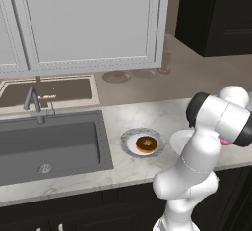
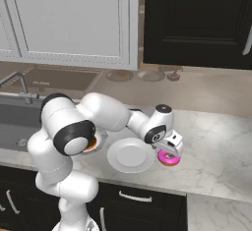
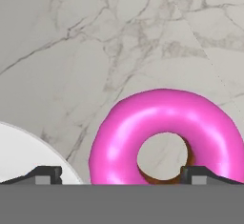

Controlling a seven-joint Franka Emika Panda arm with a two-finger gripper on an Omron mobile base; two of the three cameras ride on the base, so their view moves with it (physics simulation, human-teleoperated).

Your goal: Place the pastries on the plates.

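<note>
Directly below the gripper [image 3: 122,176] lay a pink doughnut [image 3: 167,139], a glossy ring with bright highlights across its icing and a sliver of brown dough showing inside the hole at about 5 o'clock. It rested flat on the pale marble counter [image 3: 95,42] (grey veins running through it), off the plate. The fingertips [image 3: 45,174] stood spread wide, one at each lower corner of the hand view, nothing between them gripped. A plain white plate [image 2: 131,155] sat just beside the pink ring, at its 9 o'clock in the right base view; its rim curved into the hand view at lower left. Further left, the orange-brown glazed doughnut [image 1: 146,144] sat centred on the grey-speckled plate [image 1: 129,137], dark hole visible. Grey sink basin [image 1: 49,146] at that plate's 9 o'clock.
</note>
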